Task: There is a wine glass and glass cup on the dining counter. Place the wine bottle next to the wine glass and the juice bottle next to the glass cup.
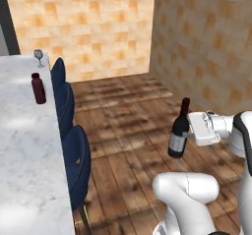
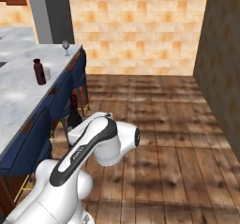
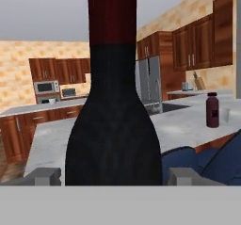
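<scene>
Wood plank flooring (image 1: pixel 128 111) runs out ahead of you to the tan tiled wall (image 1: pixel 88 22), with the dining counter (image 1: pixel 22 145) stretching along the left side of both base views and blue chairs (image 1: pixel 74 155) tucked against its near edge. Your gripper (image 1: pixel 188 134) hangs out over the open floor, well apart from the counter, clamped on the wine bottle (image 1: pixel 179 129), which stands upright in its grip; in the hand view the bottle's dark body (image 3: pixel 113 134) sits squarely between the two fingertips (image 3: pixel 44 176), with the dark red neck rising above. On the counter, the juice bottle (image 1: pixel 38 88), dark red with a cap, stands near the chair-side edge, about midway along what you can see. At the far corner of the counter, close to that same edge, stands the wine glass (image 1: pixel 39 57). In the hand view a pale shape sits just beside the juice bottle (image 3: pixel 212 109), though you cannot tell what it is.
</scene>
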### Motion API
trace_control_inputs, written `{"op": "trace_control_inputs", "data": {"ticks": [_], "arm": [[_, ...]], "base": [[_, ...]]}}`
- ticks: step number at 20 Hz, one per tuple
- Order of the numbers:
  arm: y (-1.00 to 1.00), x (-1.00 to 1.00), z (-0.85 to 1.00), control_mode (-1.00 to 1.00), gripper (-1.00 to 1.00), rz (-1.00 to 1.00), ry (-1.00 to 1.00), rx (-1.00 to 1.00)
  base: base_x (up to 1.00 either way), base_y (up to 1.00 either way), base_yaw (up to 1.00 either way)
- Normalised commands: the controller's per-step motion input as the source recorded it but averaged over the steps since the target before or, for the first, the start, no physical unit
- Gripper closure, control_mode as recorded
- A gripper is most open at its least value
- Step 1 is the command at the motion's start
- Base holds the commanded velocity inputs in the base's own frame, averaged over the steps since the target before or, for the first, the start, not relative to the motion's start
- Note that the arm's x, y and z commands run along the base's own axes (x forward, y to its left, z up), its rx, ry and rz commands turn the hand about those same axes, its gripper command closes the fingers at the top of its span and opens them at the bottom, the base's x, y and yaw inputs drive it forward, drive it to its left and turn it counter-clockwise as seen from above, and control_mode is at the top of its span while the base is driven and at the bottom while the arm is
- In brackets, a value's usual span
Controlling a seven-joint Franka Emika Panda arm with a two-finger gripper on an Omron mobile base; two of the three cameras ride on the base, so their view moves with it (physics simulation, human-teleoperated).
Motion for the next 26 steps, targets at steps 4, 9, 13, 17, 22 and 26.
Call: {"op": "trace_control_inputs", "data": {"ticks": [4,9,13,17,22,26], "arm": [[0.0,0.0,0.0,1.0,1.0,0.0,0.0,0.0],[0.0,0.0,0.0,1.0,1.0,0.0,0.0,0.0],[0.0,0.0,0.0,1.0,1.0,0.0,0.0,0.0],[0.0,0.0,0.0,1.0,1.0,0.0,0.0,0.0],[0.0,0.0,0.0,1.0,1.0,0.0,0.0,0.0],[0.0,0.0,0.0,1.0,1.0,0.0,0.0,0.0]], "base": [[0.63,-0.29,0.13],[0.63,-0.29,0.14],[0.63,-0.28,0.15],[0.64,-0.28,0.16],[0.65,-0.29,0.15],[0.68,-0.3,0.12]]}}
